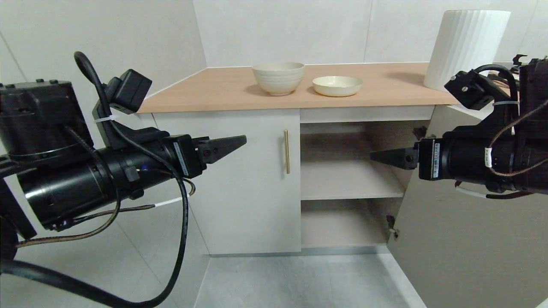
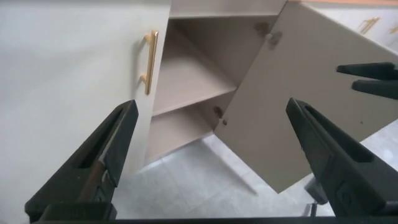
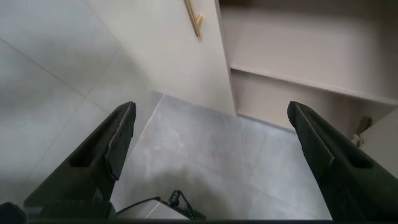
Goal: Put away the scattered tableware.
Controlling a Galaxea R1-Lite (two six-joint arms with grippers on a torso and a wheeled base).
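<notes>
While both arms are held level below the front edge of the surface (image 1: pixel 205 92), the bowl (image 1: pixel 278 78) and the shallow dish (image 1: pixel 337 85) are seen above them at mid-surface, just beside each other but apart. The bowl is judged nearer the left tool (image 1: pixel 239 140), the dish nearer the right tool (image 1: pixel 376 155). Both tools are spread and empty, tips turned inward. An open cabinet shelf (image 1: pixel 346 179) is noted beneath the dish.
</notes>
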